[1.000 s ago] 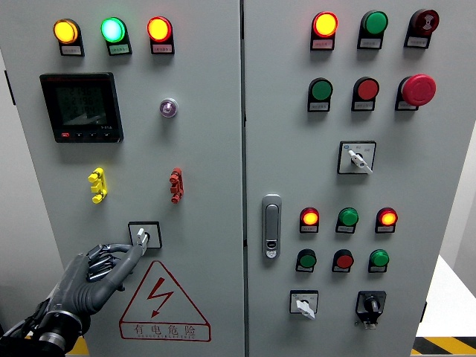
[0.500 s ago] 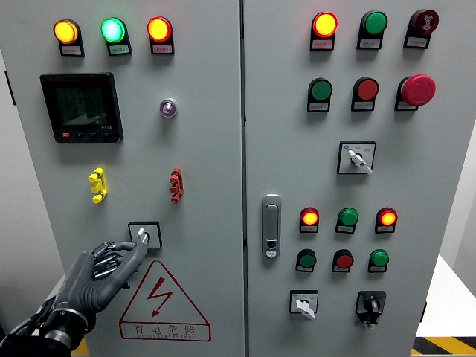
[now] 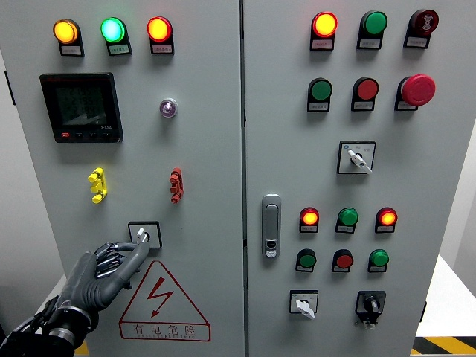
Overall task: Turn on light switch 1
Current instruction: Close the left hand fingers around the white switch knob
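left robot hand (image 3: 100, 271) at rotary switch (image 3: 143, 236) | warning triangle (image 3: 160, 297) flat below | panel beside bare

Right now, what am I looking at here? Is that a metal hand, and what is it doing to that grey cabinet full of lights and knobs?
Yes. The picture comes from a camera on a humanoid robot's head, facing a grey electrical cabinet with two doors. The dark jointed hand is the robot's left hand, reaching up from the lower left. Its fingertips are at a small rotary switch just above a red warning triangle. Whether they grip the knob or only touch it is hard to tell. The right hand is out of view. Above are lit indicator lamps, a dark display screen, and yellow and red fittings. The right door carries more lamps, push buttons, a red emergency button and a door handle.
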Motion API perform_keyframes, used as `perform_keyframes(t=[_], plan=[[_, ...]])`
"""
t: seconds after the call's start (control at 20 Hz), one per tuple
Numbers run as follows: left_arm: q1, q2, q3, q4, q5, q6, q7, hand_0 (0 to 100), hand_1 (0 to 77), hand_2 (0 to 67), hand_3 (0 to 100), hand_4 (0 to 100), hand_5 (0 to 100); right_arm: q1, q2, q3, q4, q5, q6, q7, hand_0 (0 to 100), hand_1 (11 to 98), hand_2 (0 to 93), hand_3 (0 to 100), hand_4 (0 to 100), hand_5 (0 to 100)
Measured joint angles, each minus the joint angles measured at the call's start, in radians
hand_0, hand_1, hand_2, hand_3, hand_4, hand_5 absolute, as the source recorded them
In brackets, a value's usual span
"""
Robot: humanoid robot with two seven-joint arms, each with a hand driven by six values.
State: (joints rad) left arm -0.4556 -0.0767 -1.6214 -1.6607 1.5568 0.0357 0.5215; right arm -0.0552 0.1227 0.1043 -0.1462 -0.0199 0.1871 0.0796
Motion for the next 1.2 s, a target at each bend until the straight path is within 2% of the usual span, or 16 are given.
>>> perform_keyframes(t=[0.45, 1.2], plan=[[-0.021, -0.002, 0.001, 0.001, 0.000, 0.004, 0.048, 0, 48.9, 43.6, 74, 84, 67, 0.000, 0.0001, 0.001, -0.001, 0.000, 0.000, 0.000, 0, 19.5, 0.0, 20, 19, 11], [-0.040, -0.005, 0.010, 0.002, 0.001, 0.019, 0.077, 0, 48.1, 46.3, 75, 85, 67, 0.000, -0.0001, 0.000, -0.001, 0.000, 0.000, 0.000, 0, 19.5, 0.0, 20, 19, 11]])
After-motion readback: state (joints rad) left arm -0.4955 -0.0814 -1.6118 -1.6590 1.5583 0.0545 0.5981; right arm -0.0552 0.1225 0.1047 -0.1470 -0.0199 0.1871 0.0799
